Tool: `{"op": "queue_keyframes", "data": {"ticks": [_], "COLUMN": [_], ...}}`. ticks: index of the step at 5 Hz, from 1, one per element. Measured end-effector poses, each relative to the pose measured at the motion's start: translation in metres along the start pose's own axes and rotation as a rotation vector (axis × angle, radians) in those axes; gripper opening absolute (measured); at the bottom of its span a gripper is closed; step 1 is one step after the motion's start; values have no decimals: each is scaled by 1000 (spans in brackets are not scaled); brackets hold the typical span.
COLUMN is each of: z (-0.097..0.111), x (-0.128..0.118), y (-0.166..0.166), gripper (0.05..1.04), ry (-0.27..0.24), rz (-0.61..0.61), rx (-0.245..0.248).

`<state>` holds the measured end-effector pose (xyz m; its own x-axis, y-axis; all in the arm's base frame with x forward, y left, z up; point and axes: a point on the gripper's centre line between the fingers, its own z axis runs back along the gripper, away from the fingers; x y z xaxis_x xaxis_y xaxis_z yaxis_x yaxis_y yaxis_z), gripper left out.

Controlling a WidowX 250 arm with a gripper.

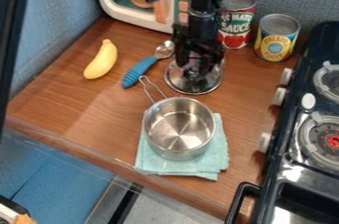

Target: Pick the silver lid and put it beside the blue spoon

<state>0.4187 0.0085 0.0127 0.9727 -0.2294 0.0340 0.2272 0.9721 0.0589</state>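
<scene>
The black gripper (193, 65) hangs down right over the silver lid (206, 84), low against its middle, where it hides the knob and the rear part. The round lid looks flat on the brown counter, just behind the pot. The blue spoon (138, 71) lies left of the lid, its blue handle toward the front left and its metal bowl toward the back right, close to the lid's upper left edge.
A steel pot (180, 128) sits on a folded teal cloth (213, 161), its wire handle toward the spoon. Also around are a banana (102, 61), two cans (236, 20) (277, 38), a toy microwave (119, 5) behind and a stove (306, 134) at right.
</scene>
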Motion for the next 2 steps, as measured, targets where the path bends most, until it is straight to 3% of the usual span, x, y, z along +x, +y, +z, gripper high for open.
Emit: {"op": "queue_keyframes", "data": {"ticks": [1,2], "z": [42,62], "x": [-3,-18], "y": [7,15], "gripper": [1005,1000], "ry": [-64,-77], "rz": [49,105], "rx": [14,2]}}
